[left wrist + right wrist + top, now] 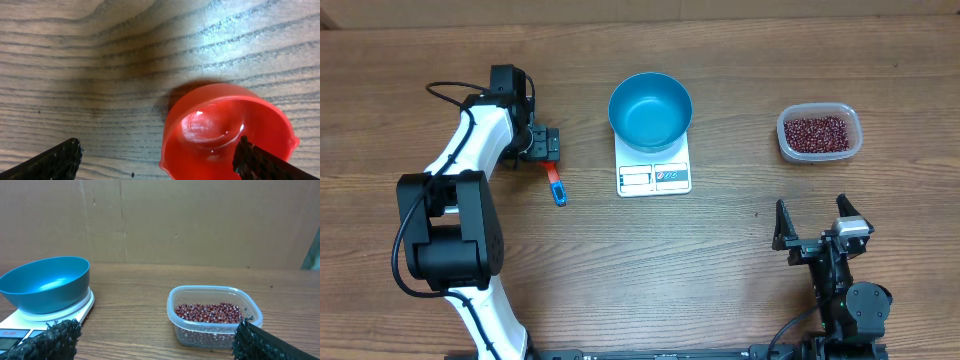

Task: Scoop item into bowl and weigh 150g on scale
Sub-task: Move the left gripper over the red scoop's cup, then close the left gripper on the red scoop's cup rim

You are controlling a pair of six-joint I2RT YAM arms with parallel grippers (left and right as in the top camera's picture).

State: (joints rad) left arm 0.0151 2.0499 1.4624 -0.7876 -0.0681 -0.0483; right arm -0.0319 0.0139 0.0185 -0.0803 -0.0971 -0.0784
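Picking up the scoop (556, 186) seems the step in hand: the left gripper (542, 146) hovers at its red cup, jaws apart, like the idle right gripper (811, 222). The beans (816, 130) lie in the clear tub (855, 146); the blue bowl (650, 108) stands empty on the scale (654, 178). Next, the left jaws must close on the scoop.

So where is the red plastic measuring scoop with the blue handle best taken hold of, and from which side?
By the blue handle, from above, with the jaws across its width. The red plastic measuring scoop lies flat with its round cup facing up. The cup's thin wall can be pinched well too, while the narrow handle sticks out free toward the robot's side.
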